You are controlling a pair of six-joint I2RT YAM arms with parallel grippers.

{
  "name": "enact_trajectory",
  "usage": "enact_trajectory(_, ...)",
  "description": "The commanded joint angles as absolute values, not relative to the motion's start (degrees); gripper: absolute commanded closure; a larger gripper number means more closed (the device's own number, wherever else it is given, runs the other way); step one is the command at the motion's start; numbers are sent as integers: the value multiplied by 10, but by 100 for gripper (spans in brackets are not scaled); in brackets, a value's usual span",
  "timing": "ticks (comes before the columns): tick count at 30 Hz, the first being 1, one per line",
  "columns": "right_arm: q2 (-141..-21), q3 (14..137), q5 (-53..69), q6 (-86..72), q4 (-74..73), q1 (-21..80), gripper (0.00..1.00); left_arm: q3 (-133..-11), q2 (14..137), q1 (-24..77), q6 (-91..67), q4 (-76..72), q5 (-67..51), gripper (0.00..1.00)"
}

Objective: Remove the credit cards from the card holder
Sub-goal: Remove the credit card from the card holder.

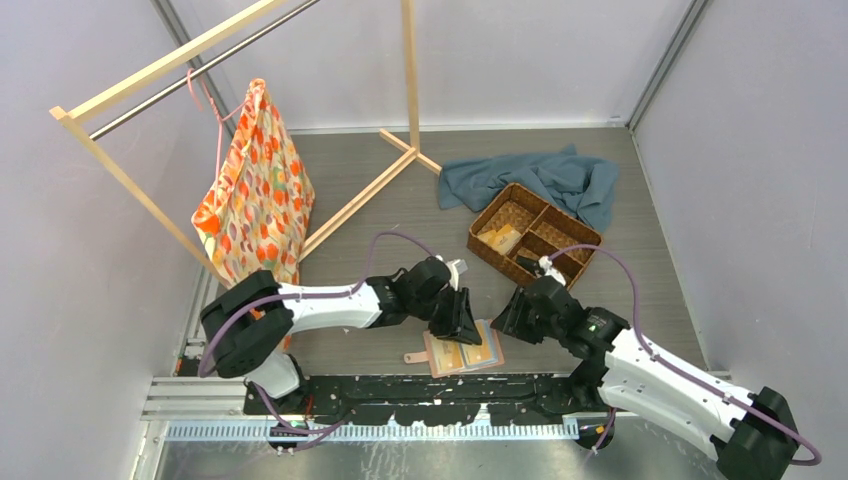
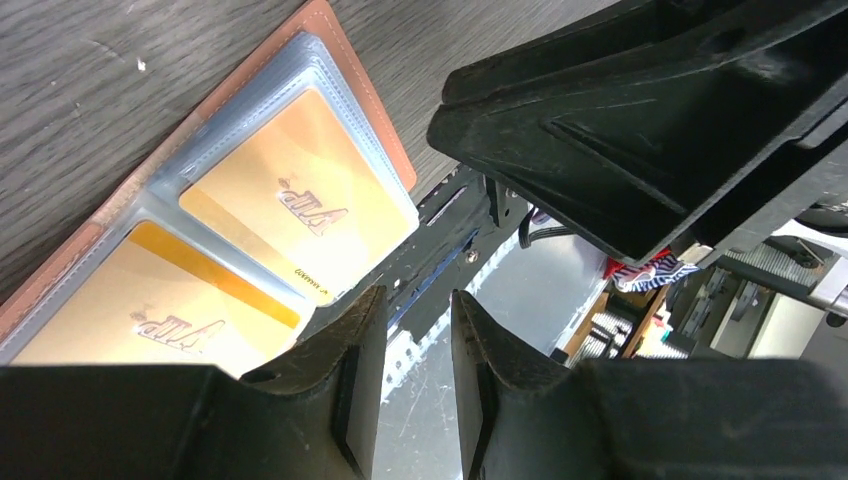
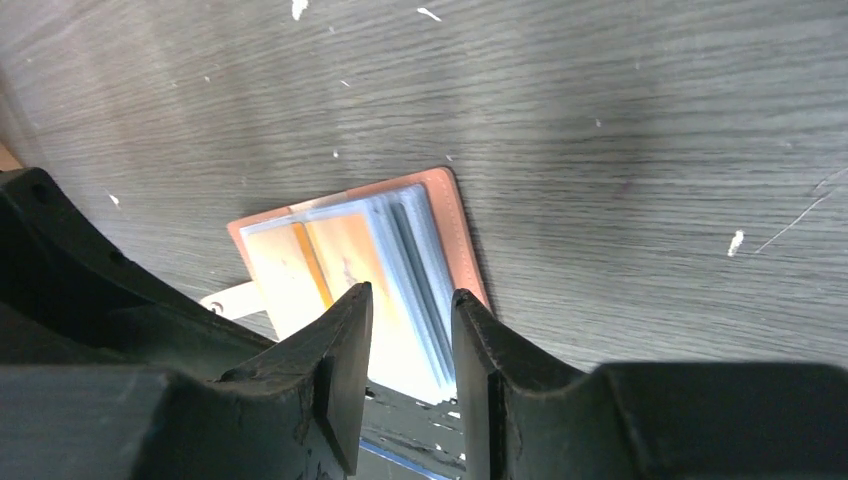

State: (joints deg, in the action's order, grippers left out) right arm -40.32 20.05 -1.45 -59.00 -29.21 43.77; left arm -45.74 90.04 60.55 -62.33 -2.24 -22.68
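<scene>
A salmon-pink leather-like bifold card holder (image 1: 463, 352) lies open on the grey wood-grain bench (image 1: 640, 290) by its near edge, between the two hands. Two gold plastic credit cards (image 2: 300, 200) show in its clear sleeves (image 3: 420, 250), so the task is unfinished; what the sleeves stacked beneath contain is hidden. A brown woven three-compartment basket (image 1: 472, 241), well apart behind, already holds some tan-gold cards (image 1: 500, 238), their number unclear. The left hand (image 2: 418, 320) hovers over the holder, jaws slightly apart and empty. The right hand (image 3: 412, 320) is just beside its right edge, jaws likewise parted, gripping nothing visible. One holder, one basket.
</scene>
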Motion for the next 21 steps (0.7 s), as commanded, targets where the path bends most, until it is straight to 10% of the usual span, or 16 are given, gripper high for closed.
enact_trajectory(1, -404, 242, -33, -563, -301, 439, 61, -447, 860, 600, -617, -16, -197, 69)
enact_trajectory(21, -517, 214, 91, -547, -152, 448, 65, -314, 866, 591, -735, -179, -146, 64)
